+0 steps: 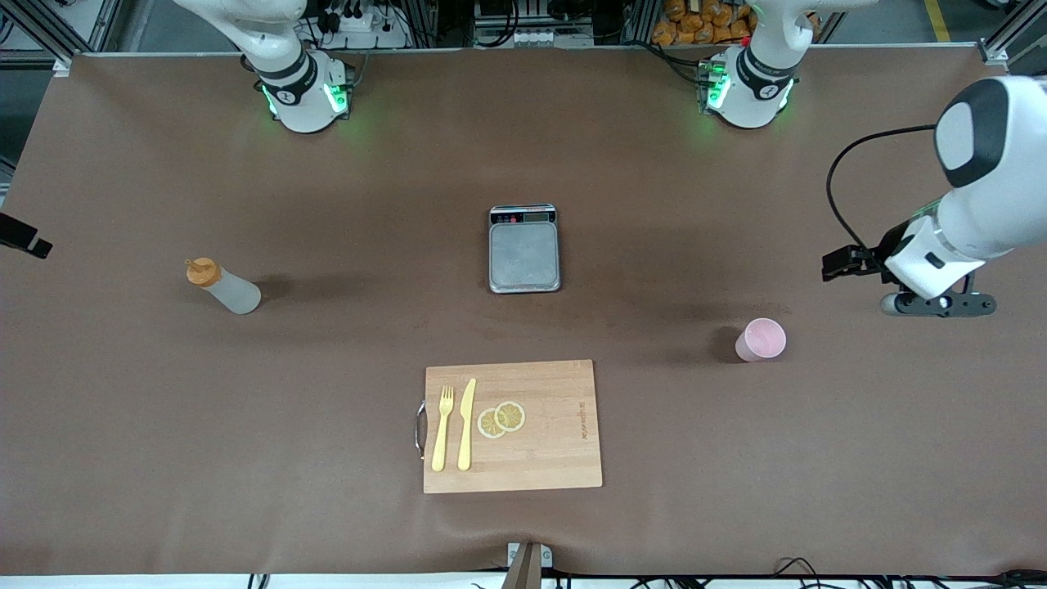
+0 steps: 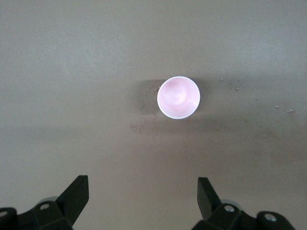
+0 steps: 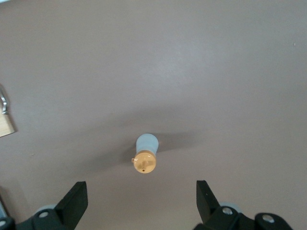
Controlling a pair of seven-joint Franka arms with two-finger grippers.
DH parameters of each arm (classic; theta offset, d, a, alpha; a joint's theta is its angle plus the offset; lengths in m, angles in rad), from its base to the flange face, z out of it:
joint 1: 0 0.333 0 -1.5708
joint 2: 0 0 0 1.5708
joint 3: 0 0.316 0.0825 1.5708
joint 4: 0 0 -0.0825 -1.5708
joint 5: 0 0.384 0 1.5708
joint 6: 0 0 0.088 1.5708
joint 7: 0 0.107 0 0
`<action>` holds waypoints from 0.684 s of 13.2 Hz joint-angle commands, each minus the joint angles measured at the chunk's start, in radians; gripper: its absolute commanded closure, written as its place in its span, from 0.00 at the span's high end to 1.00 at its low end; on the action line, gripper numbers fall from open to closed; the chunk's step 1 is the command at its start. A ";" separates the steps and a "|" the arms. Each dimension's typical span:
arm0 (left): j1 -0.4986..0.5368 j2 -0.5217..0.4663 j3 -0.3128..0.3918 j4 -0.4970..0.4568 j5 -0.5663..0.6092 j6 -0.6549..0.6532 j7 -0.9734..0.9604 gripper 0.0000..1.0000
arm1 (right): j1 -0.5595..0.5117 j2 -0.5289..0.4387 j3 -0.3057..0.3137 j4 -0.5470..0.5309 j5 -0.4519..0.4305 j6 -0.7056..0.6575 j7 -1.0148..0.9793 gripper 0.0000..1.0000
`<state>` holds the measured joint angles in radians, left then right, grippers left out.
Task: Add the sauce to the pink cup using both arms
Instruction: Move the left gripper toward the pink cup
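The sauce bottle [image 1: 222, 286] stands upright on the brown table toward the right arm's end, whitish with an orange cap. In the right wrist view it [image 3: 145, 155] is seen from above, ahead of my open, empty right gripper [image 3: 141, 196], which hangs high over the table. Only a black part of that gripper [image 1: 23, 236] shows at the front view's edge. The pink cup [image 1: 761, 339] stands upright and empty toward the left arm's end. My left gripper [image 1: 941, 305] hangs over the table beside the cup. It [image 2: 142, 191] is open and empty, with the cup [image 2: 178, 97] ahead of it.
A grey scale [image 1: 524, 249] lies mid-table. A wooden cutting board [image 1: 556, 442] with a yellow fork [image 1: 442, 428], a yellow knife [image 1: 466, 424] and two lemon slices [image 1: 501, 419] lies nearer the front camera. Bare brown table surrounds the cup and the bottle.
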<state>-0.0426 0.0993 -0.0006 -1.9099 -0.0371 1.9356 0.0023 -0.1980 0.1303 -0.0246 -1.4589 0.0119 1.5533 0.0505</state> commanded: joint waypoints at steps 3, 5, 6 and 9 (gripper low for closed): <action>0.006 0.089 -0.004 -0.069 -0.021 0.234 -0.004 1.00 | -0.063 0.103 0.014 0.014 0.010 0.028 0.009 1.00; 0.000 0.155 -0.004 -0.054 -0.021 0.301 -0.014 1.00 | -0.102 0.146 0.015 0.015 0.023 0.037 0.011 1.00; -0.002 0.189 -0.004 -0.051 -0.021 0.333 -0.030 1.00 | -0.122 0.164 0.014 0.015 0.045 0.033 0.012 1.00; -0.006 0.253 -0.004 -0.050 -0.024 0.404 -0.041 1.00 | -0.196 0.218 0.014 0.012 0.132 0.007 0.049 1.00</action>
<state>-0.0440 0.3130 -0.0046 -1.9846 -0.0379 2.3165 -0.0273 -0.3400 0.3091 -0.0264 -1.4629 0.0875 1.5819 0.0628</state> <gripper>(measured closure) 0.000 0.000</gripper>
